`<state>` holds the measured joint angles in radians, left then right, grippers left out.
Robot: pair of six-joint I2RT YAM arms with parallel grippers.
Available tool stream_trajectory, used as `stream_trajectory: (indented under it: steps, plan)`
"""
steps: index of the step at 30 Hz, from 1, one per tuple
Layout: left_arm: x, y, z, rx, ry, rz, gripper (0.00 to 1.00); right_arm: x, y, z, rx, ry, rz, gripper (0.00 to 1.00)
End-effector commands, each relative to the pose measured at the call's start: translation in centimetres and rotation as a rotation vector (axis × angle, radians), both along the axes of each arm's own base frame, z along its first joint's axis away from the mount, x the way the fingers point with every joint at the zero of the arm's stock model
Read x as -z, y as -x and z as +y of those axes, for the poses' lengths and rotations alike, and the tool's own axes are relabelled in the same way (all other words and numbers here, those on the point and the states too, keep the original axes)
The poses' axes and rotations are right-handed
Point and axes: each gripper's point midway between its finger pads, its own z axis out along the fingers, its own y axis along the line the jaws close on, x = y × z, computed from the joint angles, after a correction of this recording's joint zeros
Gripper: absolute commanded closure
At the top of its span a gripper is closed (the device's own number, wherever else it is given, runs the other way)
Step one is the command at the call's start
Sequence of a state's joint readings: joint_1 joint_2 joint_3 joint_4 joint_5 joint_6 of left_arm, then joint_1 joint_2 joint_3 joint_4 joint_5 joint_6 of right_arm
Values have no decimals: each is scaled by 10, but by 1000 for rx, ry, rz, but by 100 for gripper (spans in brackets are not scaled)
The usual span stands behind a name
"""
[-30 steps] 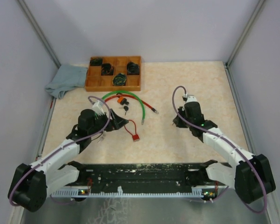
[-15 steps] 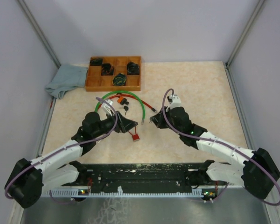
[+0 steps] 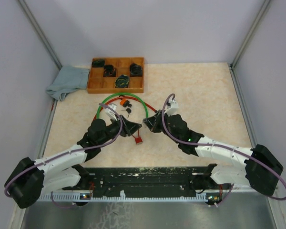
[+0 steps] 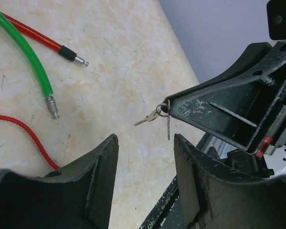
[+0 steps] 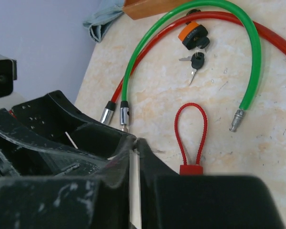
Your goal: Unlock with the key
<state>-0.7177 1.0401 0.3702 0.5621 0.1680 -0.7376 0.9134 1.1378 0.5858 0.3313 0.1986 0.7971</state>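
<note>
A small silver key [image 4: 148, 118] dangles on a ring from the tip of my right gripper [image 4: 168, 106], which is shut on it. In the left wrist view it hangs just above the gap of my left gripper [image 4: 145, 145], whose jaws stand open with nothing between them. From above, the two grippers meet tip to tip, left gripper [image 3: 132, 127] and right gripper [image 3: 148, 126]. The small red padlock [image 3: 138, 140] with its red loop [image 5: 191, 125] lies on the table just below the left gripper.
A green cable [image 5: 250, 52] and a red cable [image 5: 276, 40] curve across the table behind the grippers. An orange lock [image 5: 193, 33] with a black-headed key [image 5: 197, 61] lies inside them. A wooden compartment tray [image 3: 96, 86] and a grey cloth [image 3: 66, 81] sit at the back left.
The right arm has swung left to meet the left gripper over the red padlock. The left gripper has moved a little right and its jaws have narrowed.
</note>
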Motion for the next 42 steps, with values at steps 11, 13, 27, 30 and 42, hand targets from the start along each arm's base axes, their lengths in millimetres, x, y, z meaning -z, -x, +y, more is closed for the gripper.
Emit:
stream_trajectory:
  steps: [11,13,27,30,42]
  plan:
    - [-9,-10,-2,-65,22,-35,56,-13,-4,3,41,-42,-30,100]
    - [-4,-10,4,-88,-14,-26,51,-3,-7,-3,52,65,-29,100]
    - [60,-24,54,-284,-259,178,34,74,-7,-31,-234,650,26,64]
    - [72,-22,60,-263,-249,243,32,87,-10,-26,-306,715,22,62]
    - [81,-23,92,-291,-232,323,26,129,-31,-7,-470,909,27,60]
